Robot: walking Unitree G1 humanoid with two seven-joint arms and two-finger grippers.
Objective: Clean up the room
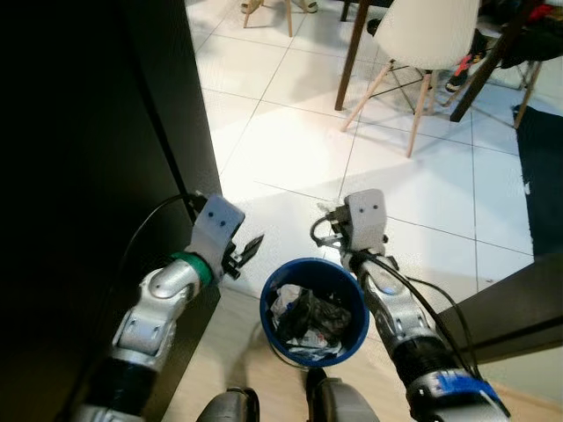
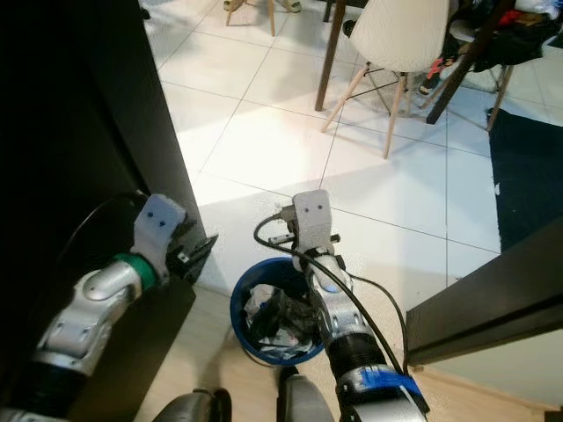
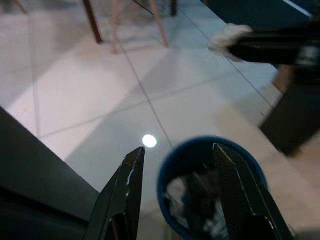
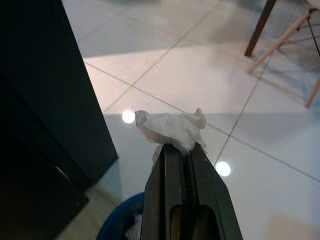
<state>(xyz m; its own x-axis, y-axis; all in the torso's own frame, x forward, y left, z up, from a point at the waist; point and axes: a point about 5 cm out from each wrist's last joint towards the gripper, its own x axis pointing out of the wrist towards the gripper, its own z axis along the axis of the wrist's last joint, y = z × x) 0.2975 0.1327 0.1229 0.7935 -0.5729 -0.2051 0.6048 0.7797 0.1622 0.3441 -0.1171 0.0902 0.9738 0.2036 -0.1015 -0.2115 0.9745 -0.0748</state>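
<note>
My right gripper (image 4: 177, 147) has its two black fingers pressed together on a crumpled white tissue (image 4: 172, 128), and the tissue sticks out past the tips. It hangs just above the far edge of the blue bin (image 1: 354, 294), which sits on the floor right in front of me. My left gripper (image 3: 177, 167) is beside the bin on the other side, with its fingers spread apart and nothing between them. The bin already has trash (image 1: 308, 318) in it, some dark crumpled stuff and some white bits, so I think part of the cleaning is done. The tissue is not in the bin yet, so I think dropping it in is the bit that comes next. Past the bin there is white tiled floor (image 1: 290, 149), and I see no other litter on it. Farther off stands a white chair (image 1: 420, 40) with wooden legs, next to a dark table leg (image 1: 352, 61). A tall black cabinet (image 1: 88, 176) is on my left, and it blocks everything behind it. A dark surface (image 1: 510, 308) on my right is cut off at the edge. I cannot tell what the trash in the bin really is. The stuff behind the chair is too jumbled to make out.
</note>
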